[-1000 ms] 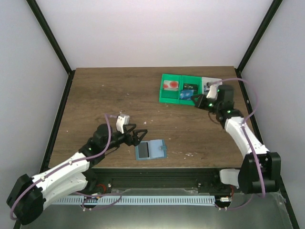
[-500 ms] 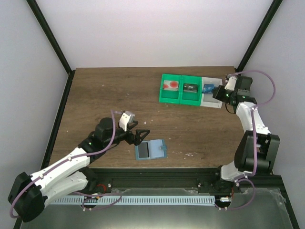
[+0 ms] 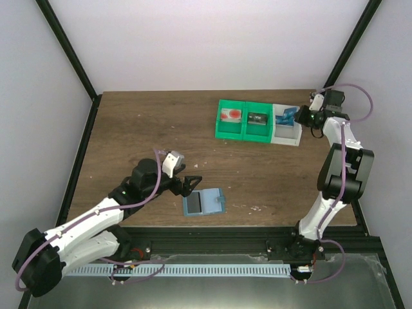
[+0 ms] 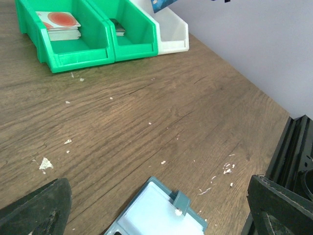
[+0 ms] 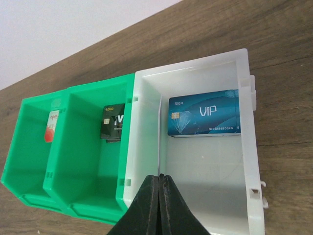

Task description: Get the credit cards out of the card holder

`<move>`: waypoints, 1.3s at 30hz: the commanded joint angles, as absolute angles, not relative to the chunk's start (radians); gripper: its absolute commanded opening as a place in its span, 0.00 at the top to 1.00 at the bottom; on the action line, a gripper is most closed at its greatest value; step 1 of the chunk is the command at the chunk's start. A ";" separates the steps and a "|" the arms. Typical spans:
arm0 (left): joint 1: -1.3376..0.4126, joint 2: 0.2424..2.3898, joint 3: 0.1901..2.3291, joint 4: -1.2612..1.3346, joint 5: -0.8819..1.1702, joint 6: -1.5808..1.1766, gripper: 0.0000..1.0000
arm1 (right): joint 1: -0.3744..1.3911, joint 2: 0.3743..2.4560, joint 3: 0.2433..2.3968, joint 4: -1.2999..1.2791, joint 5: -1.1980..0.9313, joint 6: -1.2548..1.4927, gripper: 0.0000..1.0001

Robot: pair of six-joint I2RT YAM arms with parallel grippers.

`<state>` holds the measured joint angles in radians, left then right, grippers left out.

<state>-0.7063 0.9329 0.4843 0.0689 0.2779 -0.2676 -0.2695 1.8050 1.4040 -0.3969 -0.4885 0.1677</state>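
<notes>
**Blue VIP card [image 5: 204, 119] binned; card holder [image 3: 203, 202] at six o'clock**

The card lies flat in the white bin [image 5: 205, 171] at one o'clock, apparently sorted one per compartment. Above it hangs the right claw [image 5: 160, 183], clenched on another blue card. The left claw [image 3: 191, 185], released, flanks the holder for another pick.

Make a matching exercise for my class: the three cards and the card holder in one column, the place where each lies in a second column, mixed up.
Column one
1. blue VIP card
2. black card
3. red-marked card
4. card holder

Column two
A. middle green bin
B. table, outside the bins
C. white bin
D. end green bin, farthest from the white one

Pairs: 1-C, 2-A, 3-D, 4-B
</notes>
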 commanded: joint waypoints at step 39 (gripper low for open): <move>-0.697 1.046 0.498 0.117 0.276 -0.256 0.00 | -0.271 2.203 1.797 -0.505 -0.514 0.137 0.96</move>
